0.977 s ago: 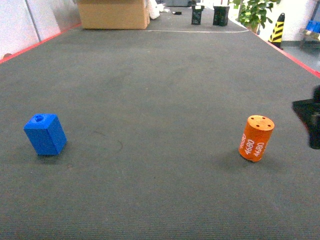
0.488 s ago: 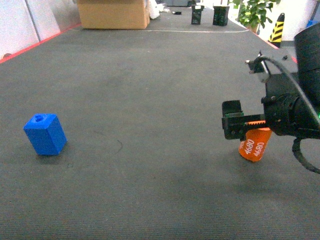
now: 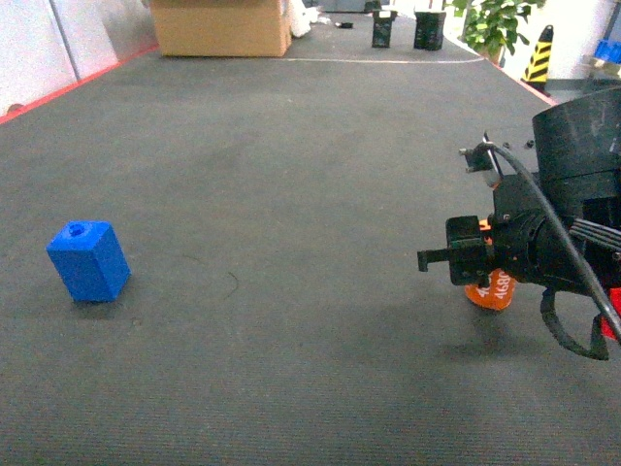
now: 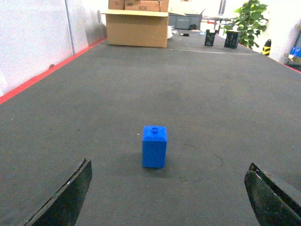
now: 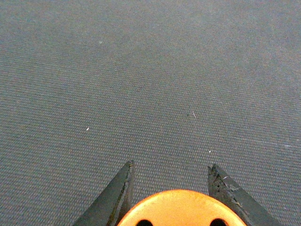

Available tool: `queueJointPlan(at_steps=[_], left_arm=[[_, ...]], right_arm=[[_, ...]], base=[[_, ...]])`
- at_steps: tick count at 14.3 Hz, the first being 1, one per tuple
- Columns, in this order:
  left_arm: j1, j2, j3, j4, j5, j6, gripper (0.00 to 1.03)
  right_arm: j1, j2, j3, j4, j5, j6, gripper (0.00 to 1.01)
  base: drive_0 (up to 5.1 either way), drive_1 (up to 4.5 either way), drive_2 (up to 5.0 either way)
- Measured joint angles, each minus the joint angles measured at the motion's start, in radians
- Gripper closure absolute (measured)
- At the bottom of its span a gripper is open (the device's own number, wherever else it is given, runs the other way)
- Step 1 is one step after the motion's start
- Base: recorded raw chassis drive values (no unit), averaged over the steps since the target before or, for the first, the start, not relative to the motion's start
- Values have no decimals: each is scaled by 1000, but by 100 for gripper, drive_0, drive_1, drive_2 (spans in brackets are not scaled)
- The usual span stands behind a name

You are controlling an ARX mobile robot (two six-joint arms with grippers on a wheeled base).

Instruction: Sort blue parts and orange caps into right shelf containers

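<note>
Dark grey carpet covers the floor. On the right, the right gripper has its two fingers apart, one on each side of the orange cap. Whether they touch it cannot be told. Far left stands the blue part, in front of the wide-open left gripper.

The blue part stands at the left on the floor; well apart to the right, the cap sits between the right tool's fingers; a cardboard box lies far behind.
</note>
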Motion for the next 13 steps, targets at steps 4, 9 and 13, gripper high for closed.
queueJointPlan(at_steps=[4,9,13], left_arm=[[0,0,0,0,0,0,5],[0,0,0,0,0,0,5],[-89,170,84,-154,-222,14,5]], right_arm=[[-19,-258,-224,85,-37,11,59],[-134,-836,-645,-13,-51,-20,59],[-139,-981,-721,-34,-33,-52,59]], base=[[0,0,0],[0,0,0],[0,0,0]])
